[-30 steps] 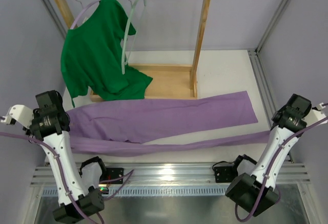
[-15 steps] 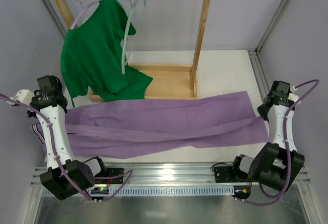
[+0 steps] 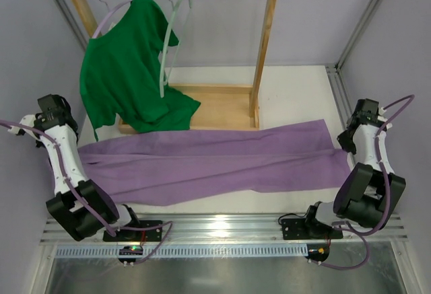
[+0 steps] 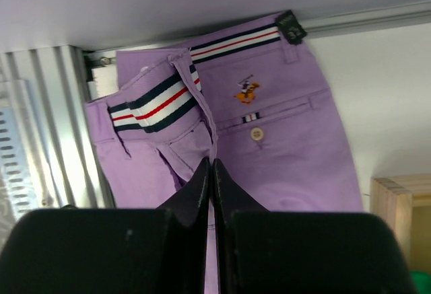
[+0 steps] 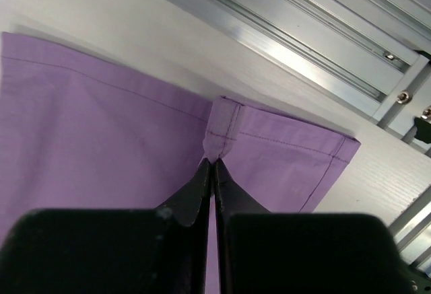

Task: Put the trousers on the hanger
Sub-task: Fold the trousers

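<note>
The lilac trousers [image 3: 209,163] lie stretched left to right across the white table in front of the rack. In the left wrist view my left gripper [image 4: 213,163] is shut on the trousers' waist edge by the fly, below the striped waistband [image 4: 158,102]. The right wrist view shows my right gripper [image 5: 214,162] shut on a pinched fold of the leg hem [image 5: 222,129] at the trousers' right end [image 3: 340,159]. The pale grey-green hanger [image 3: 168,38] hangs bare on the rail by its wire hook, apart from both grippers.
A wooden rack [image 3: 266,52] stands at the back on a wooden base [image 3: 219,109]. A dark green T-shirt [image 3: 124,72] hangs on a lavender hanger [image 3: 111,17] at its left. Aluminium rails [image 3: 340,99] line the table's right side and near edge. Grey walls close in on both sides.
Both arms swung away from the near edge toward the back, carrying the trousers' ends. The near leg has been drawn up against the other, and the trousers lie more spread out.
</note>
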Controlling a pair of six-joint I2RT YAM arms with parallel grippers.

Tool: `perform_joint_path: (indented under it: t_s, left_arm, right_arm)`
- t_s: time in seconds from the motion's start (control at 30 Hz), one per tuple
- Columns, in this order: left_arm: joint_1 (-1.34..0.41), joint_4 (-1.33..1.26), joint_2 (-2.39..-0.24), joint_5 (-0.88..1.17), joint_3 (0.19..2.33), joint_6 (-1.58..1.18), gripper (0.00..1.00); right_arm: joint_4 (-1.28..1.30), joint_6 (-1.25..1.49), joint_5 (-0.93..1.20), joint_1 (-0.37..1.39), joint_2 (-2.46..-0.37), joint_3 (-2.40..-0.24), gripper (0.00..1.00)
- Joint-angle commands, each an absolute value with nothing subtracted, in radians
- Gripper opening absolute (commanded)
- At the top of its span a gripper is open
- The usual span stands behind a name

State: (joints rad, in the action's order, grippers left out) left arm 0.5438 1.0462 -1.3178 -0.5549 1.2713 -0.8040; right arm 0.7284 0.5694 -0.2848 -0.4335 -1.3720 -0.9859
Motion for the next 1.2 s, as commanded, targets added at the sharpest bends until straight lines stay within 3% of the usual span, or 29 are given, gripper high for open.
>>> perform_joint_path:
  t_s: [0.0, 0.27, 0.73, 0.83, 0.9, 0.93, 0.97, 1.17]
  left_arm:
    - [0.552, 0.928, -1.324, -0.505, 1.322, -0.813, 0.00]
    - [0.552, 0.864, -1.381, -0.505, 1.307, -0.829, 0.00]
    - [0.554, 0.460, -1.368, -0.243, 1.141, -0.758, 0.00]
    - [0.554, 0.521, -1.397, -0.260, 1.164, -0.752, 0.00]
    - [0.552, 0.580, -1.408, -0.296, 1.157, -0.781, 0.11]
    - [0.552, 0.578, -1.408, -0.302, 1.146, -0.788, 0.27]
    - [0.552, 0.575, -1.408, -0.314, 1.135, -0.804, 0.33]
    - [0.542, 0.690, -1.514, -0.407, 1.212, -0.903, 0.49]
  right_arm:
    - [0.655, 0.543, -0.244, -0.436, -1.371, -1.077, 0.04]
    - [0.695, 0.565, -0.213, -0.434, -1.453, -1.204, 0.04]
    - [0.465, 0.555, -0.015, -0.413, -1.609, -1.192, 0.04]
    - [0.466, 0.552, -0.012, -0.413, -1.629, -1.183, 0.04]
    - [0.439, 0.566, 0.029, -0.413, -1.628, -1.149, 0.04]
    - [0.427, 0.571, 0.037, -0.413, -1.626, -1.137, 0.04]
    - [0.414, 0.574, 0.046, -0.410, -1.626, -1.131, 0.04]
    - [0.414, 0.563, 0.052, -0.387, -1.654, -1.135, 0.04]
